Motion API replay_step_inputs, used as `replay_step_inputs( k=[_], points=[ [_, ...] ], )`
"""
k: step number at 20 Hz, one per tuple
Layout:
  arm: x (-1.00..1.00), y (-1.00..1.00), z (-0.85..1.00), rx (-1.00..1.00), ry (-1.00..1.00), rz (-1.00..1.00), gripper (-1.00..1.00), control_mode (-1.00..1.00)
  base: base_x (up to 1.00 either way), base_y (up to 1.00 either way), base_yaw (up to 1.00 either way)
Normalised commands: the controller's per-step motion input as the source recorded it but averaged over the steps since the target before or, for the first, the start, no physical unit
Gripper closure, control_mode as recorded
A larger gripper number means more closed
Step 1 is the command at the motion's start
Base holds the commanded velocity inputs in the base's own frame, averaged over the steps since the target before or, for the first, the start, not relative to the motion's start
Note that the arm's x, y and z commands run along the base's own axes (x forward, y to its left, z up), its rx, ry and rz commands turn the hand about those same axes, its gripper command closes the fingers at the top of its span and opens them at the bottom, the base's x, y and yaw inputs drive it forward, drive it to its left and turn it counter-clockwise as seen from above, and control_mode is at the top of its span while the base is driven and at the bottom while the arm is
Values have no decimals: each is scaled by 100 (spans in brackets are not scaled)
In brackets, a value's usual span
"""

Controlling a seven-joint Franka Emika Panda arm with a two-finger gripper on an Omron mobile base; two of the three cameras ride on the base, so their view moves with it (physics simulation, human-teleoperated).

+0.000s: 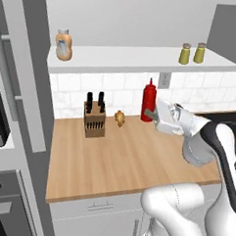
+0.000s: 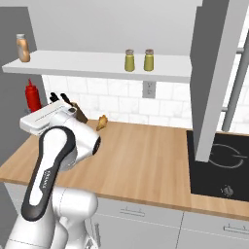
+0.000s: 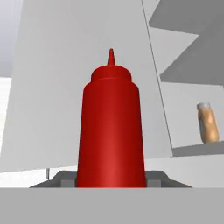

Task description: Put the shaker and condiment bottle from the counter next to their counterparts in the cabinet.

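Observation:
The condiment bottle (image 1: 149, 98), slim and all red, is held upright in the air above the counter (image 1: 122, 164). My gripper (image 1: 150, 114) reaches it from the right. In the hand view the condiment bottle (image 3: 111, 131) sits between my fingertips (image 3: 66, 180), which press its two sides low down, so the gripper (image 3: 111, 180) is shut on it. Two alike olive-yellow shakers (image 1: 185, 53) (image 1: 199, 52) stand side by side at the right of the cabinet shelf (image 1: 137, 59). The chubby orange bottle (image 1: 64, 44) stands at the shelf's left end.
A knife block (image 1: 94, 118) and a small tan lumpy item (image 1: 120, 118) sit on the counter, left of the red bottle. A black cooktop (image 2: 219, 165) lies at the right, with a grey hood column (image 2: 214, 73) above it. A tall grey unit (image 1: 22, 110) borders the left.

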Motion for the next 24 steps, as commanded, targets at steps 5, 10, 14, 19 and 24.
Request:
replay_step_inputs(
  k=[5,10,14,19,24],
  points=[
    [-6,-2,85,16,-9,-11,100,-100,0,0,0],
    [0,1,93,16,-5,-9,100,-100,0,0,0],
    [0,0,100,13,-2,-10,100,-100,0,0,0],
    [0,0,63,-2,2,-9,100,-100,0,0,0],
    [22,0,-18,-17,37,-5,100,-100,0,0,0]
  ],
)
